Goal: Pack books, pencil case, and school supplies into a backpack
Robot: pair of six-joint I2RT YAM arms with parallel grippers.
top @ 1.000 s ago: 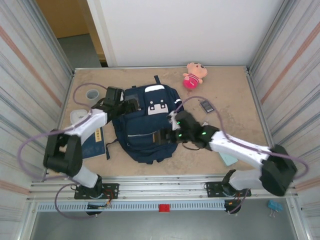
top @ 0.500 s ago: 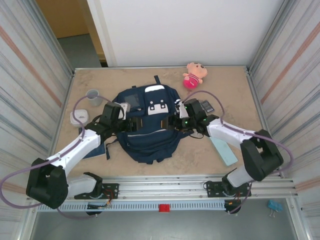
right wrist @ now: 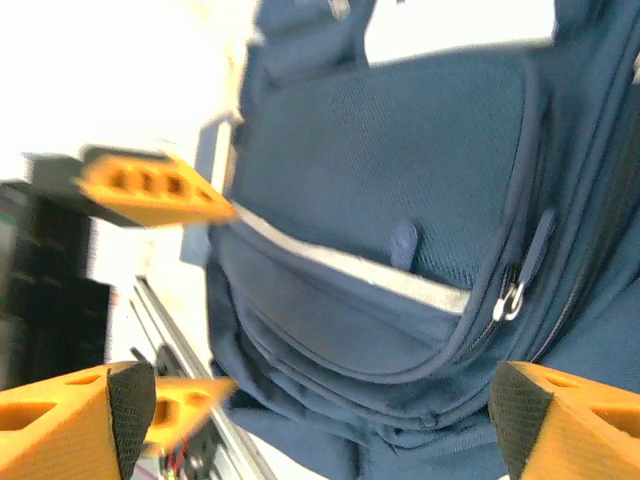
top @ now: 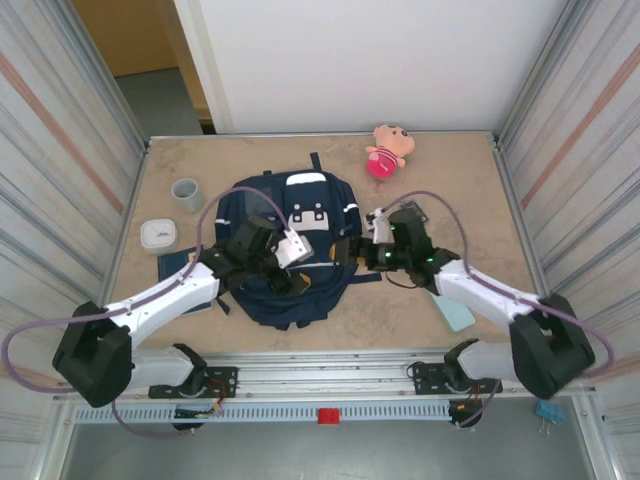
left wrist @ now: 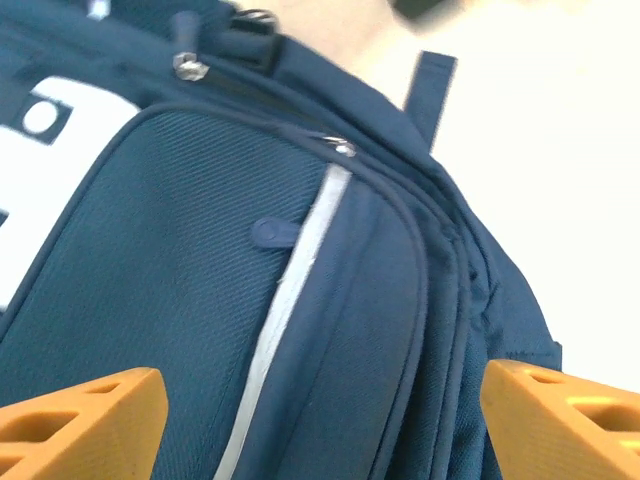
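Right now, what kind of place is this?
Probably a robot test booth, not a classroom. Two robot arms are bolted to a metal rail at the edge of a table, with corrugated panels walling it in.

white arm links (top: 165, 297), black joints (top: 95, 355), looping purple cables (top: 60, 320), orange honeycombed pincer fingers (left wrist: 80, 420).

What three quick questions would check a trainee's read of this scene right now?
1. True or false: the backpack stands upright.
2. Where is the plush toy? A, near the far edge of the table; B, inside the backpack; C, on top of the backpack.
3. Fill in: the left end effector and the right end effector are both ___.
Key: 1 false, it lies flat on the table; 2 A; 3 open.
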